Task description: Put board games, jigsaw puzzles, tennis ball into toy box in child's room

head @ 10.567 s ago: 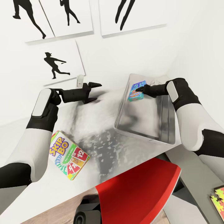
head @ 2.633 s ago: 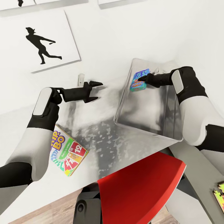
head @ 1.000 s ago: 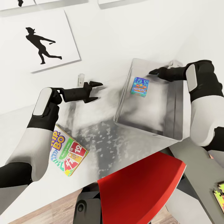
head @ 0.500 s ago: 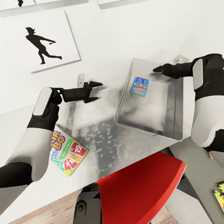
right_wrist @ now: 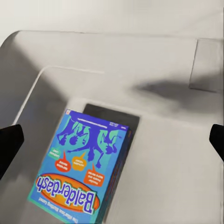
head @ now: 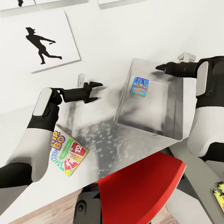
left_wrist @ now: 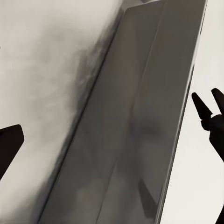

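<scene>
The small blue board game lies flat inside the pale grey toy box on the table. In the right wrist view the same blue board game rests on the floor of the toy box. My right gripper hovers open over the box's far end, clear of the game. My left gripper stands open and empty over the table, left of the box. A SKIP-BO board game lies near the table's front left by my left arm. A jigsaw puzzle peeks in at the lower right.
A red chair stands tucked at the table's front edge. A lower dark grey desk sits at the right. White wall with black silhouette prints rises behind the table. The toy box wall runs through the left wrist view.
My right gripper has let go of the blue board game, which now lies in the toy box. The right arm has drawn back to the right. The left arm has not moved.
</scene>
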You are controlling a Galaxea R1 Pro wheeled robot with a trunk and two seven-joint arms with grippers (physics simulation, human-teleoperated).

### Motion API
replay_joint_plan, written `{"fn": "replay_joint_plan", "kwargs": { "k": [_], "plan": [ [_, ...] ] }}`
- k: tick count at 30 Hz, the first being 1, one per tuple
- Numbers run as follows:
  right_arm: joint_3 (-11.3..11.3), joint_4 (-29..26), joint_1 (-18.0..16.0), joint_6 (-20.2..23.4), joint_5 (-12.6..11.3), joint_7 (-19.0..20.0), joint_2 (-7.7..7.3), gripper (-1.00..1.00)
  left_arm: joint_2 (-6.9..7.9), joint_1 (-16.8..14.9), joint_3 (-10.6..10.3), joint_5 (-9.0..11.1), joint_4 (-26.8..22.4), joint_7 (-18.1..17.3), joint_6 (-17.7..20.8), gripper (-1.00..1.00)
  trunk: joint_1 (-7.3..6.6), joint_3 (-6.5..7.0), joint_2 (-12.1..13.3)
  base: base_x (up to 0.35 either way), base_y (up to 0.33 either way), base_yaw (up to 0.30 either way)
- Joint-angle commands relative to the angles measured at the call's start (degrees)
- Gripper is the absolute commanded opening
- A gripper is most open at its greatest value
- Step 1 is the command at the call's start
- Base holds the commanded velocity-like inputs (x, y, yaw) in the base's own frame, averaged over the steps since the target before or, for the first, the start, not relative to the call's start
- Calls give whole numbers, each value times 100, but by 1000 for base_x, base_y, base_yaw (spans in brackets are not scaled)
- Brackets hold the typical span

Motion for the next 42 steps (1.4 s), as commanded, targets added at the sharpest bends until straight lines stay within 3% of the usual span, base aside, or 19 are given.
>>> {"fn": "replay_joint_plan", "kwargs": {
  "k": [1,3,6,7,15,24,42],
  "plan": [
    [-6,-9,-1,27,-7,7,1,100,4,-3,-9,59,-4,57,-1,100,4,-7,-9,0,0,0],
    [-5,-511,259,27,-14,13,-1,100,4,5,-9,59,-43,57,-5,100,4,-7,-9,0,0,0],
    [-2,-761,399,27,-16,16,-1,100,4,10,-9,59,-59,58,-4,100,4,-7,-9,0,0,0],
    [4,-1223,672,27,-20,20,6,100,5,17,-9,59,-82,60,-6,100,4,-7,-9,0,0,0],
    [84,-1969,1176,27,-33,31,14,100,5,24,-13,55,-112,85,-11,100,4,-7,-9,0,0,0],
    [377,-2550,1474,27,-108,39,-20,100,5,46,-17,33,-143,153,-19,100,4,-7,-9,0,0,0],
    [449,-2817,1631,27,-268,201,-96,100,5,164,-14,43,-372,352,-10,100,4,1,-9,0,0,-2]
  ]
}}
